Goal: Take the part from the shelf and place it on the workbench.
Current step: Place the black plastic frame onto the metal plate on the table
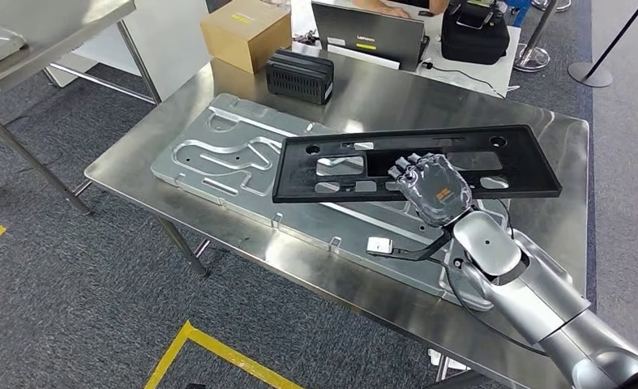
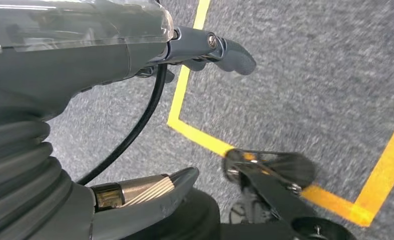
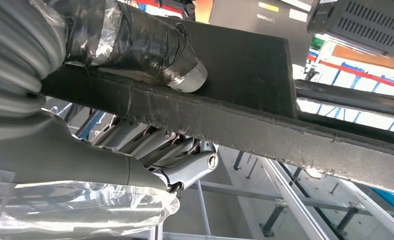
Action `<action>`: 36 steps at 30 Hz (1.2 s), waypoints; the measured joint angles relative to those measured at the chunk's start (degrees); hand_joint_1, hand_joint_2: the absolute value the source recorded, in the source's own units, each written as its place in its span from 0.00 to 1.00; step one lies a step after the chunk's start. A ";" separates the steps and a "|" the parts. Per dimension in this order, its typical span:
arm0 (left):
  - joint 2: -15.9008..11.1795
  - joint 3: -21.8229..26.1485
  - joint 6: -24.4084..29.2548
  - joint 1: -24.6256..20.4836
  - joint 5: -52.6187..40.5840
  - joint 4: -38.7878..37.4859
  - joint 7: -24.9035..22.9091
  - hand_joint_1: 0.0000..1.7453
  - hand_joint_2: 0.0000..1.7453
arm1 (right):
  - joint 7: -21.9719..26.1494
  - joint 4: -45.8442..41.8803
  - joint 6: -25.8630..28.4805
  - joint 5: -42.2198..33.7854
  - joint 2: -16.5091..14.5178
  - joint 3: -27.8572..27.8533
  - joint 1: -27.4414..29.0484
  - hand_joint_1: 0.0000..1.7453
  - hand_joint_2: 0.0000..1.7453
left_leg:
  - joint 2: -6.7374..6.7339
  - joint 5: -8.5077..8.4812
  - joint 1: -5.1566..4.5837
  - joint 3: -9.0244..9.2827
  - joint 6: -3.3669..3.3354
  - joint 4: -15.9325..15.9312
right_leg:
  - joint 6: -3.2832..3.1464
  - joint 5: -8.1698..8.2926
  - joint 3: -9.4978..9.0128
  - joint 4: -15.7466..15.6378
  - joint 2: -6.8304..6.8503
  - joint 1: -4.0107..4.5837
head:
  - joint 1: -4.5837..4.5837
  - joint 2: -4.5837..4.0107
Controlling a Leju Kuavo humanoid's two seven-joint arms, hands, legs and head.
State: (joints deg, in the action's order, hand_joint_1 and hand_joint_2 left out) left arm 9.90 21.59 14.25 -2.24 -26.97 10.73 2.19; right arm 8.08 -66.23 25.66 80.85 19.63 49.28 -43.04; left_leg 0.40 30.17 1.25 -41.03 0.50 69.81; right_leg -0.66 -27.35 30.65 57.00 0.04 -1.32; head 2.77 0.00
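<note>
**Black part in right hand, over the bench**

Silver right arm comes in from lower right of head view; right hand (image 1: pixel 433 188) is clamped on near long edge of the black part (image 1: pixel 417 162), roughly mid-length. Right wrist view confirms: thumb (image 3: pixel 149 47) on one face, fingers (image 3: pixel 159 150) curled under the other, panel edge pinched between.

Part = long flat black frame w/ cutouts. Long axis runs left-right across head view, slightly tilted, sticking out both sides of the hand. It lies just ahead of the hand, over the steel workbench (image 1: pixel 356 97) and partly above the silver machined plate (image 1: pixel 226 158) lying there. Can't tell if it's resting on the plate or just above it.

Left hand (image 2: pixel 205 50) hangs toward the carpet w/ yellow floor tape (image 2: pixel 194 132); holds nothing, fingers look loosely extended. So right hand is the near one, doing the work.

Judgement: placing step, not done yet; part still gripped.

Farther back on the bench: black vented box (image 1: pixel 301 75), cardboard box (image 1: pixel 246 32); laptop (image 1: pixel 368 32) on a white table behind the bench.
</note>
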 joint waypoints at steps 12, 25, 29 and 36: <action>-0.17 0.13 0.29 -0.11 -0.86 0.00 0.32 0.00 1.00 | -0.04 0.13 0.24 -0.25 -0.14 -0.01 -0.01 1.00 1.00 | 0.15 -6.72 -0.46 4.93 -3.05 -11.33 | 3.17 -7.29 7.38 15.60 -0.06 -0.16 | -0.21 0.00; -0.06 0.13 0.52 -0.11 -1.57 -0.02 2.30 0.00 1.00 | -1.57 0.27 1.28 -0.85 0.74 -1.08 0.82 1.00 1.00 | 0.72 -3.28 -1.76 9.15 -3.34 -11.93 | 0.38 4.15 5.67 1.05 -0.72 2.06 | -0.27 0.00; -0.15 0.15 1.17 -0.07 -1.79 -0.02 2.97 0.00 1.00 | -1.86 0.52 2.27 -0.91 1.58 -3.00 1.84 0.50 0.50 | 0.74 -3.16 -1.73 9.28 -3.23 -12.28 | 0.12 3.92 5.69 1.07 -0.68 2.07 | -0.27 0.00; -0.33 0.17 1.51 -0.04 -2.65 -0.02 2.97 0.00 1.00 | -2.05 0.60 2.99 -0.96 2.36 -6.10 3.15 0.00 0.00 | 0.70 -3.14 -1.71 9.39 -3.00 -12.35 | -0.01 3.86 5.65 1.20 -0.72 2.07 | -0.27 0.00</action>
State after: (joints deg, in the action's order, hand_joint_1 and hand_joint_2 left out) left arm 9.57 21.77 15.76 -2.29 -29.62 10.71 5.15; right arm 6.03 -65.64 28.65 79.89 21.99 43.17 -39.89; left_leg 1.10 27.04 -0.46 -31.64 -2.49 57.46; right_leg -0.67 -23.49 36.30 58.19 -0.68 0.75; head 2.50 0.00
